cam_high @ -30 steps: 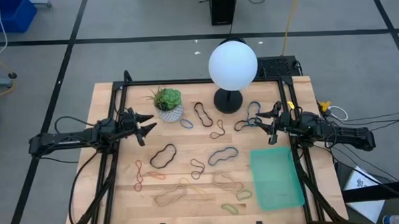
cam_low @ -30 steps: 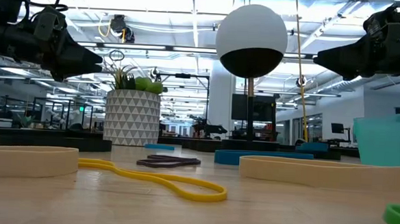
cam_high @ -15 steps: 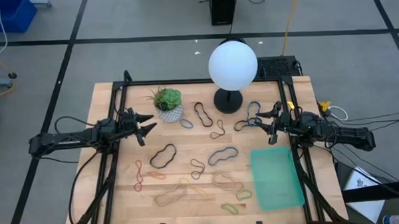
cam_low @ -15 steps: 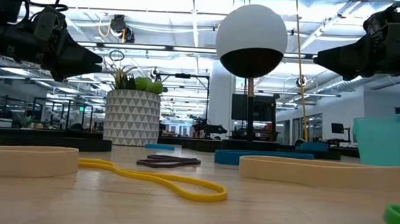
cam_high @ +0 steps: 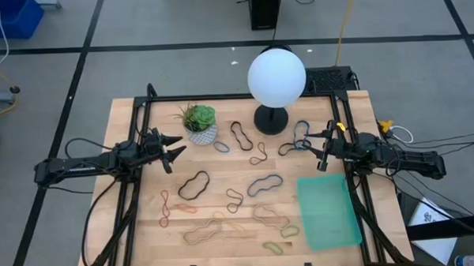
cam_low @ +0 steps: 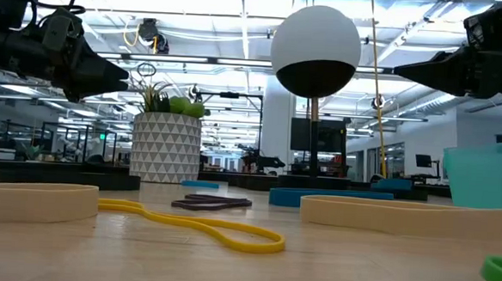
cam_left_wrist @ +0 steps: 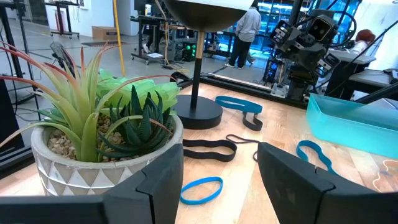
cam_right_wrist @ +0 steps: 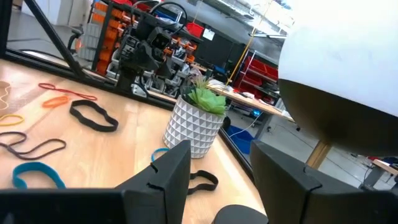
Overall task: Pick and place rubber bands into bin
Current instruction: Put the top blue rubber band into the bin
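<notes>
Your left tool (cam_high: 174, 151) and right tool (cam_high: 322, 148) are hovering spread, holding nothing. Rubber bands (cam_high: 194, 183) are lying on the surface (cam_high: 126, 113) beside the bin (cam_high: 328, 212). You are seeing no legible writing.

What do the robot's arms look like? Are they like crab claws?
A bit! Both arms are thin and black with black cables trailing behind. The left gripper and right gripper each end in two dark pointed fingers. The right arm has a small yellow mark near its wrist.

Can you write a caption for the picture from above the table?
Two open grippers, left gripper and right gripper, hover over scattered rubber bands beside an empty teal bin.
</notes>
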`<control>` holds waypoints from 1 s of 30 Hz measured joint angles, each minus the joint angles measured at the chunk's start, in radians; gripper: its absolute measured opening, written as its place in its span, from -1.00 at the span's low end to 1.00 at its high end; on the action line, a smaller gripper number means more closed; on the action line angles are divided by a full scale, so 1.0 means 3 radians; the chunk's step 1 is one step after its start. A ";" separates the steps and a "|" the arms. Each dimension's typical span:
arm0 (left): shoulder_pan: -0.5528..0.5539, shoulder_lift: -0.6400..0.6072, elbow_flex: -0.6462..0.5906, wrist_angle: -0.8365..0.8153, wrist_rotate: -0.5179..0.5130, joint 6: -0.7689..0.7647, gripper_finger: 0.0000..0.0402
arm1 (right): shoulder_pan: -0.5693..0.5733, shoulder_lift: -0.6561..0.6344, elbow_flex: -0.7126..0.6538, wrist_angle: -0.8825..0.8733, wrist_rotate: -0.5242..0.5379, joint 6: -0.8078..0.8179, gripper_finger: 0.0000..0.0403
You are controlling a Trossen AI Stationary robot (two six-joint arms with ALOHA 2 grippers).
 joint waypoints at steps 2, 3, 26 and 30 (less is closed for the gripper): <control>0.0000 -0.0001 0.0000 0.0000 -0.0001 0.0000 0.07 | 0.0000 0.0000 0.0000 0.0000 0.0000 0.0013 -0.20; -0.0001 0.0000 0.0001 0.0000 0.0000 0.0000 0.07 | -0.0001 0.0000 -0.0001 0.0000 0.0000 0.0064 -0.20; 0.0000 0.0000 0.0000 0.0000 -0.0001 -0.0001 0.07 | -0.0001 0.0000 0.0000 -0.0010 -0.0001 0.1934 -0.20; 0.0000 -0.0001 0.0001 0.0000 0.0000 0.0000 0.07 | -0.0001 0.0000 0.0000 -0.0008 -0.0001 0.1934 -0.20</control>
